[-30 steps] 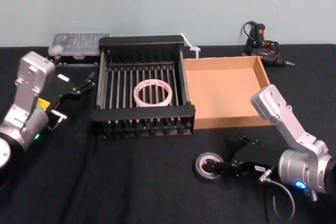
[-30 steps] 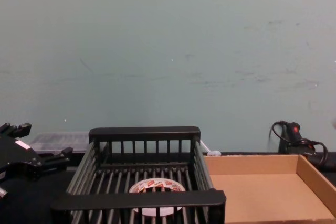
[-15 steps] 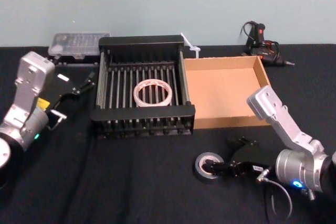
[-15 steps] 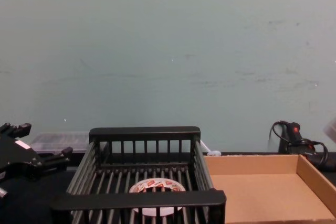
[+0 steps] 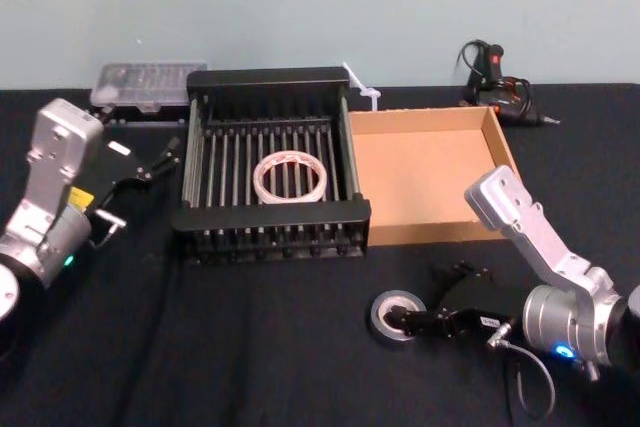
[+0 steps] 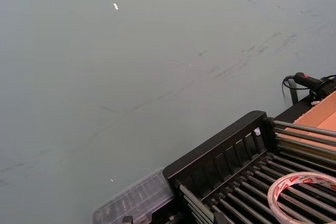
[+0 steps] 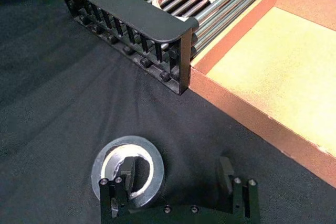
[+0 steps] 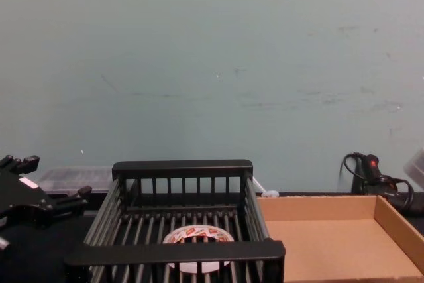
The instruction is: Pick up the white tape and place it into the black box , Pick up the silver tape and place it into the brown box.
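The right gripper (image 7: 178, 179) sits low over the black tablecloth (image 5: 250, 347), fingers spread wide. One finger (image 7: 126, 174) dips into the centre hole of the silver tape (image 7: 127, 170), and the other stands outside the roll, apart from it — not yet clenched on anything. The roll lies flat on the cloth, in front of the brown box (image 5: 425, 172) and just off the front right corner of the black box (image 5: 270, 219).

The right arm reaches in from the robot's right, its silver forearm angled down and its wrist bent so the gripper points toward the left along the table.

The white tape (image 5: 290, 177) lies flat on the slatted floor of the black box, near the middle. The brown cardboard tray stands touching the crate's right side.

The left gripper (image 5: 150, 162) is parked at the left of the crate, raised off the table, its fingers parted and holding nothing. Its arm slopes up from the lower left, pointing toward the crate's left wall.
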`<state>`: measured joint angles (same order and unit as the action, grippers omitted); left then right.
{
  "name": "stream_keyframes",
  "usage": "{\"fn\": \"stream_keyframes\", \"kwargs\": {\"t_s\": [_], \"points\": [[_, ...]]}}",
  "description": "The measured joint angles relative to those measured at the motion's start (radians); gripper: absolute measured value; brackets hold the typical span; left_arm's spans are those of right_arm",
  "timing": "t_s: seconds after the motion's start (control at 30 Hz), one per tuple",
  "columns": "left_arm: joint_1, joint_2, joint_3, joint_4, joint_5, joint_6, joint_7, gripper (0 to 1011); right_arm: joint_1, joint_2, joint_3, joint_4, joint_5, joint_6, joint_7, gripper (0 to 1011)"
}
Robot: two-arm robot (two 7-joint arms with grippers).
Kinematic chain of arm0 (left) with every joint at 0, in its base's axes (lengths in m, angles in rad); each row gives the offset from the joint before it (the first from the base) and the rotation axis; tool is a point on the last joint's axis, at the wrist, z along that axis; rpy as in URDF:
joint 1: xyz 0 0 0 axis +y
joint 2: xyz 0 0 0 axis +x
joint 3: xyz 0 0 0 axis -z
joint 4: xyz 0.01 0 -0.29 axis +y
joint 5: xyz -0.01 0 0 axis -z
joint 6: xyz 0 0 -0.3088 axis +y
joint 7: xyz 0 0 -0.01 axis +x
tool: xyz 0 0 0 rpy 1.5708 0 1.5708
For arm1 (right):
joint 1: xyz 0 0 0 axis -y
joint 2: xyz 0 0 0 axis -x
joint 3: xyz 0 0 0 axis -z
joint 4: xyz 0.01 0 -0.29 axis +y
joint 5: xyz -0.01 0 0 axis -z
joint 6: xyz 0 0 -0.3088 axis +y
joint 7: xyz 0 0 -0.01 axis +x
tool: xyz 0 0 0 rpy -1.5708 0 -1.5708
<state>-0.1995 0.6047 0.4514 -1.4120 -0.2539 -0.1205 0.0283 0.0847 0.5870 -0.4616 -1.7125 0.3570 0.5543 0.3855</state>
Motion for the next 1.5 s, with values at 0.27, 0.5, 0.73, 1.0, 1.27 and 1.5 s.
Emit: {"fn": "stream_keyframes", "kwargs": {"t_s": [0.27,0.5,0.73,1.0,1.27,1.5], "points": [[0.000,0.000,0.000,0.000,0.000,0.000,0.000,1001,0.000,0.000,0.001,-0.001,0.001,-0.001,0.000,984],[0.000,0.000,0.000,0.000,0.000,0.000,0.000,1001,-0.001,0.000,0.001,-0.001,0.003,-0.001,0.000,848],[0.000,0.000,0.000,0.000,0.000,0.000,0.000,1001,-0.001,0.000,0.002,-0.001,0.004,-0.002,0.000,650],[0.000,0.000,0.000,0.000,0.000,0.000,0.000,1001,-0.001,0.000,0.002,-0.001,0.005,-0.002,0.000,374],[0.000,0.000,0.000,0.000,0.000,0.000,0.000,1001,-0.001,0.000,0.002,-0.001,0.005,-0.003,0.000,178],[0.000,0.000,0.000,0.000,0.000,0.000,0.000,1001,-0.001,0.000,0.002,-0.001,0.005,-0.003,0.000,176]]}}
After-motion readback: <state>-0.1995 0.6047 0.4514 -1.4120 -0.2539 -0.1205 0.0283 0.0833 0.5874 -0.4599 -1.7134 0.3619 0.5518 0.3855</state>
